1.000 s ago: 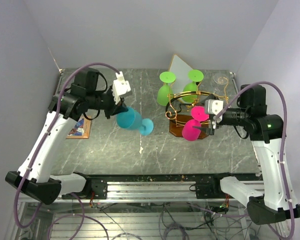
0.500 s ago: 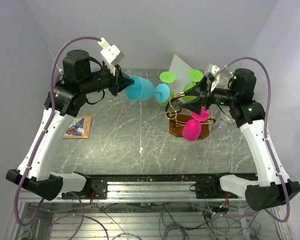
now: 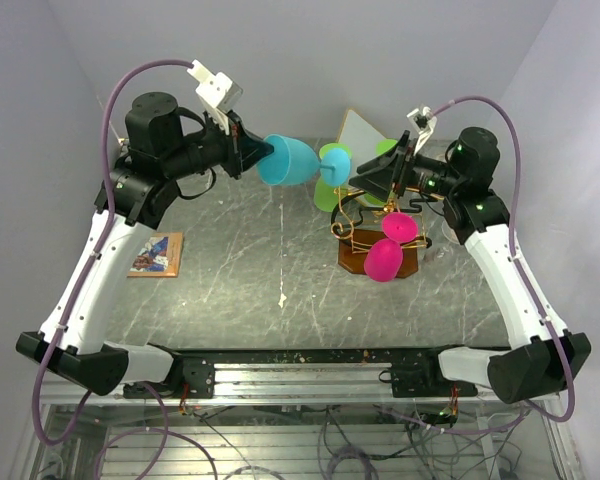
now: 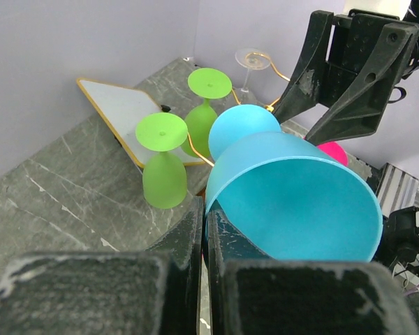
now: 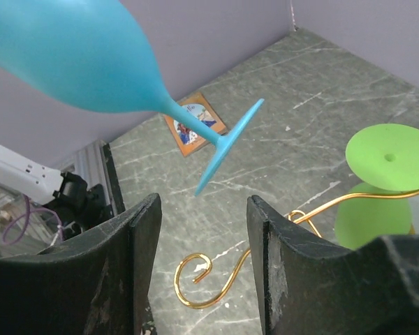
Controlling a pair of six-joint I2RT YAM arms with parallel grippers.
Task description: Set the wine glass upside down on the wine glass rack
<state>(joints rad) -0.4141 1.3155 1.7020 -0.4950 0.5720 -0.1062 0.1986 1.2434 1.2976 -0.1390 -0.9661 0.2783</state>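
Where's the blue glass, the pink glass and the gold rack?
blue glass (image 3: 288, 161): top view, in my left gripper.
pink glass (image 3: 382, 261): top view, on the gold rack.
gold rack (image 3: 351, 262): top view, on its brown wooden base.

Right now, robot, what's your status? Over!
Left gripper shut on blue wine glass, held sideways. Right gripper open near its foot. Gold wire rack ahead, two green wine glasses hanging on it.
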